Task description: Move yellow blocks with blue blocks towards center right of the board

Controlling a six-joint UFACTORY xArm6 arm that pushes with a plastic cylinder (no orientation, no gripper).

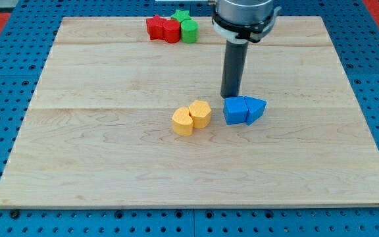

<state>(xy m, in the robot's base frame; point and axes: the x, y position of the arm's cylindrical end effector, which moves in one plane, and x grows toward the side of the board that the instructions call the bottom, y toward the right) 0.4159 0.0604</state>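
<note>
My tip [231,97] is a bare rod with nothing to open or close, and it stands on the wooden board [110,164] just above the two blue blocks [244,110], at their upper-left edge, so near that I cannot tell whether it touches. The two yellow blocks [192,117], pressed together, lie just to the view's left of the blue pair, all near the board's middle. Red blocks [162,29] and green blocks [186,26] cluster at the top edge.

Cut off by the view's top: upper part of the grey-and-black arm housing [245,16]. Partly hidden behind the red blocks [162,29] and green cylinder block [189,31]: green star-shaped block [181,15].
</note>
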